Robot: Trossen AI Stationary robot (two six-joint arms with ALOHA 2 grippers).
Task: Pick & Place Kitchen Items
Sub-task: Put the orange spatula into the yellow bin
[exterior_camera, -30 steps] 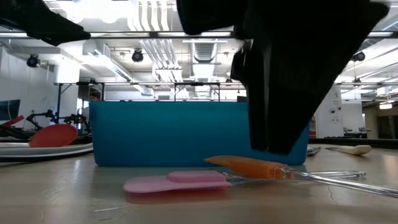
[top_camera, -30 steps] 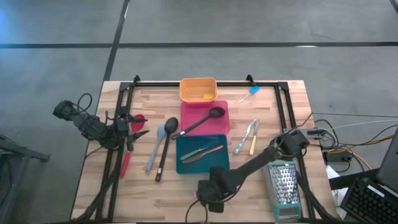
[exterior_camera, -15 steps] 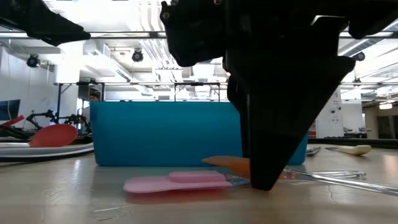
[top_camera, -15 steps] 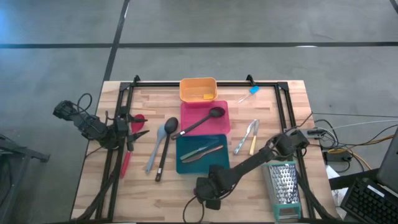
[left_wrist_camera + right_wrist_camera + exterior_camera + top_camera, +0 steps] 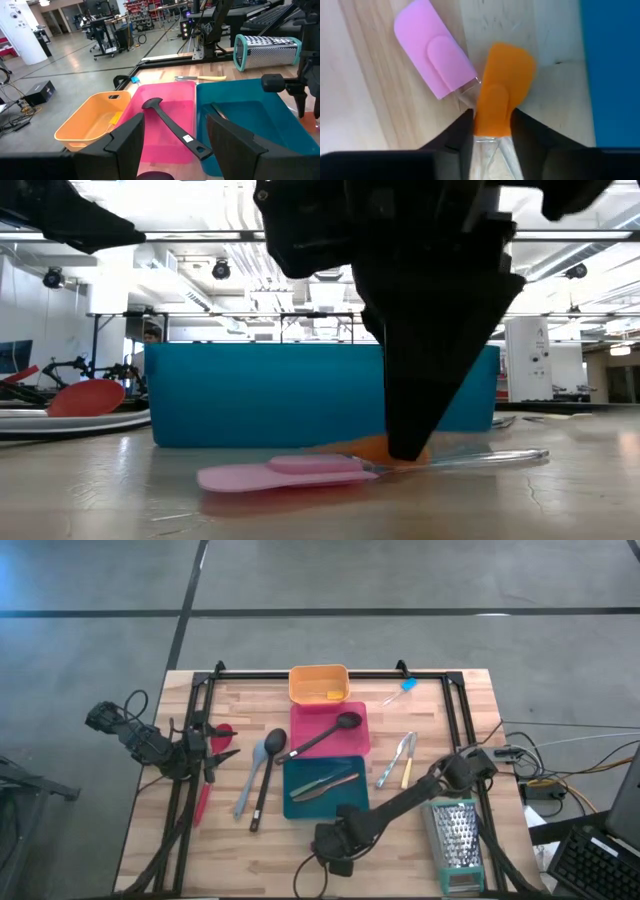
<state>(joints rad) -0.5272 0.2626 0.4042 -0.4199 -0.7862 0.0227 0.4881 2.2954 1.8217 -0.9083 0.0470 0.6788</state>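
The right tool (image 5: 492,131) is seen down at the near edge of the tabletop (image 5: 470,710), in front of the teal tray (image 5: 325,790), its fingers clamped on the neck of a small orange spatula (image 5: 502,87). A small pink spatula (image 5: 432,50) lies touching it and has not been picked up.

The sorting is judged partly done: a black spoon (image 5: 322,735) rests in the pink tray (image 5: 329,730), utensils lie in the teal tray, and a small yellow piece sits in the orange tray (image 5: 319,683).

Still loose on the tabletop are a grey spoon (image 5: 252,775), another black spoon (image 5: 266,772), a red spatula (image 5: 208,780), a utensil with a light-blue patterned handle, a yellow-handled knife (image 5: 407,770) and a small blue piece (image 5: 402,688).

The left tool (image 5: 172,135) is held apart at the left side, empty.
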